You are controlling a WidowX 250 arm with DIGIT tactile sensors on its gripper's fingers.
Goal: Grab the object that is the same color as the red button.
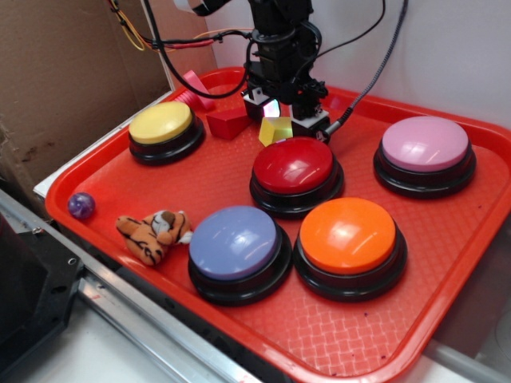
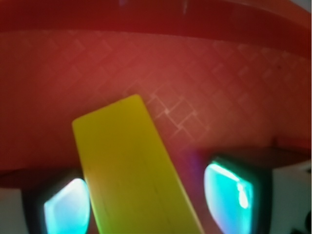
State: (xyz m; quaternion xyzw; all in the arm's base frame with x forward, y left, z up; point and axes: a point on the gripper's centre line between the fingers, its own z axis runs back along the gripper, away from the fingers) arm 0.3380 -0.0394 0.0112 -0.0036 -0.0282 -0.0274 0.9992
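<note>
1. Tray (image 1: 447, 319): red plastic, textured floor, raised rim; carries every item below.
2. Red button (image 1: 293, 165): glossy deep-red dome on black round base, mid-tray, just in front of the tool.
3. Red block (image 1: 227, 122): small, red, same colour as item 2; lies on the tray floor between the yellow button and the yellow block, just to the tool's side and not touched by it.
4. Yellow block (image 1: 276, 130): translucent yellow-green; sits between the tool's fingers. In the wrist view it (image 2: 131, 170) fills the gap between the two pads, tilted.
5. Tool (image 1: 286, 120): black, lowered to the tray at the rear; fingers apart, one on each side of item 4. Whether the pads (image 2: 228, 192) touch the block cannot be told.
6. Yellow button (image 1: 161, 123): rear left of the tray.
7. Pink button (image 1: 425, 144): right side.
8. Orange button (image 1: 348, 236): front, just beside item 9.
9. Purple button (image 1: 234, 242): front centre.
10. Toy tiger (image 1: 153, 232): soft, striped, lying beside item 9.
11. Purple ball (image 1: 81, 205): small, near the left rim.
12. Pink piece (image 1: 194, 84): rear rim, shape unclear.
</note>
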